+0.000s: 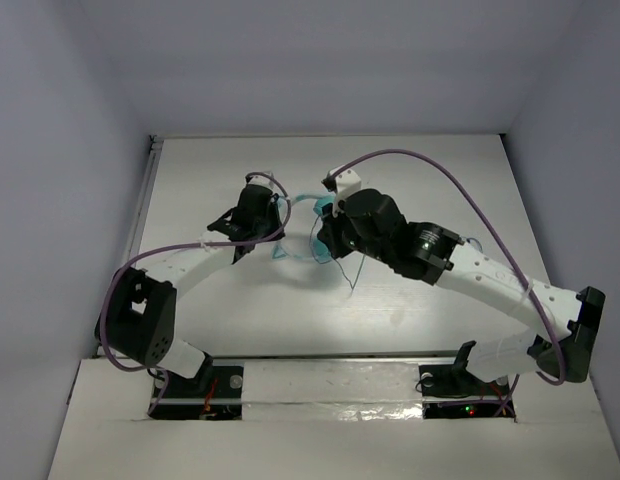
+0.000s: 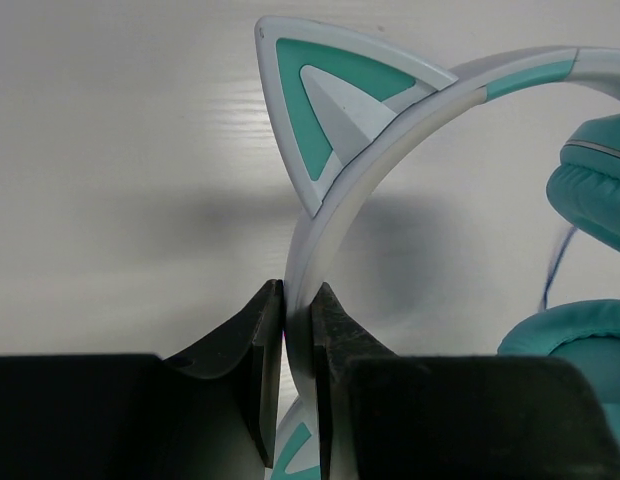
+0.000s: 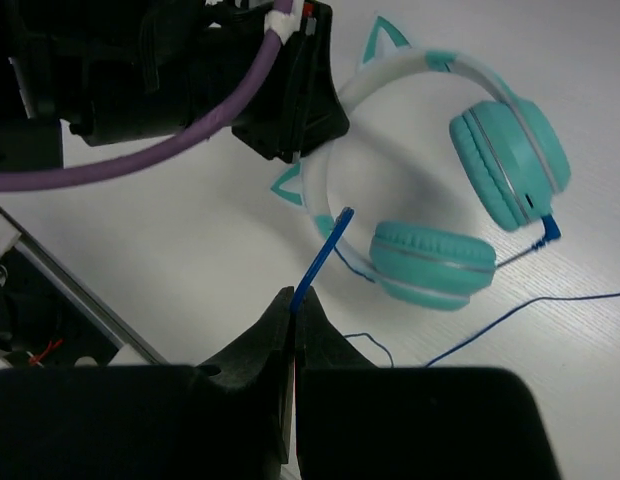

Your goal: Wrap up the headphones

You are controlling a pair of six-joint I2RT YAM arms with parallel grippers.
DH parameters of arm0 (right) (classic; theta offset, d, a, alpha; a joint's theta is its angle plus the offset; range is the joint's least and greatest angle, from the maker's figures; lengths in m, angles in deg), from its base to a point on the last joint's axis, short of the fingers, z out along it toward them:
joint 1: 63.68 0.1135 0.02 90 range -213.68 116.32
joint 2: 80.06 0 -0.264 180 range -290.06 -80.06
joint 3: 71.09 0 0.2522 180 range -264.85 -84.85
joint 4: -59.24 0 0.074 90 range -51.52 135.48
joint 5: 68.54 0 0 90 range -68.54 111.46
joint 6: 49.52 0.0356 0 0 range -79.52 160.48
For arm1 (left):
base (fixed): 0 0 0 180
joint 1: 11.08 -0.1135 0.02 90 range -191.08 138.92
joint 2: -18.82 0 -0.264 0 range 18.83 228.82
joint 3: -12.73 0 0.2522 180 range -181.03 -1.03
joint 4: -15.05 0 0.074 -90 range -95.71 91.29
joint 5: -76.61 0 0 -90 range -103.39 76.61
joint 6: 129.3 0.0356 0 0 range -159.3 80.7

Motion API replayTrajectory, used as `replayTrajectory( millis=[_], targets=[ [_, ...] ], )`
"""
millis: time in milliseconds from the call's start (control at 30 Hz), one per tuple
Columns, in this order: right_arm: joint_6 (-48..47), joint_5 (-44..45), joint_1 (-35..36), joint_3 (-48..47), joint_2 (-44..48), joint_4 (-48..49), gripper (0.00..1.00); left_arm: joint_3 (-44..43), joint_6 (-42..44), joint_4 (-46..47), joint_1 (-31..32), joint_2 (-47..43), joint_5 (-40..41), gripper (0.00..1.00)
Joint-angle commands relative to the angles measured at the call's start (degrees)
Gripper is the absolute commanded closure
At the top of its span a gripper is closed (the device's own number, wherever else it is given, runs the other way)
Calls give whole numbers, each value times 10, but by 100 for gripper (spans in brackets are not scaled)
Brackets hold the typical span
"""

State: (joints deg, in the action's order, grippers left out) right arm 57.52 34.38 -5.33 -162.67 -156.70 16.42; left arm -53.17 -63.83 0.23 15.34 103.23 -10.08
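Note:
The headphones (image 1: 302,200) are held up over mid-table between both arms. They have a pale headband (image 2: 340,215) with teal cat ears (image 2: 330,110) and two teal ear cups (image 3: 510,160) (image 3: 435,262). My left gripper (image 2: 298,300) is shut on the headband, which runs up out of its jaws. My right gripper (image 3: 295,300) is shut on the stiff blue end of the cord (image 3: 325,250), a little in front of the lower ear cup. The rest of the thin blue cord (image 3: 530,310) trails loose over the table from the far cup. In the top view both grippers (image 1: 275,215) (image 1: 325,235) flank the headphones.
Thick purple arm cables (image 1: 460,190) (image 3: 190,135) arch over the work area. The left arm's black wrist (image 3: 290,110) sits close beside the headband. A metal rail (image 1: 145,200) runs along the table's left edge, and white walls enclose the table (image 1: 420,310).

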Motion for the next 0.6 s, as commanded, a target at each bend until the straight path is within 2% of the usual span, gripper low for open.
replayTrajectory(
  millis=[0,267,467,567],
  targets=[
    [-20,-44,-19,5,-6,13,100,-13,31,48,33,-42,-53,100],
    [-25,-16,-81,5,-9,-6,100,-18,48,11,55,-60,-75,100],
    [-20,38,-104,14,7,-29,100,-66,68,-70,55,-71,-69,100],
    [-11,27,-104,17,18,-38,100,-95,87,-148,55,-64,-2,100]
  ],
)
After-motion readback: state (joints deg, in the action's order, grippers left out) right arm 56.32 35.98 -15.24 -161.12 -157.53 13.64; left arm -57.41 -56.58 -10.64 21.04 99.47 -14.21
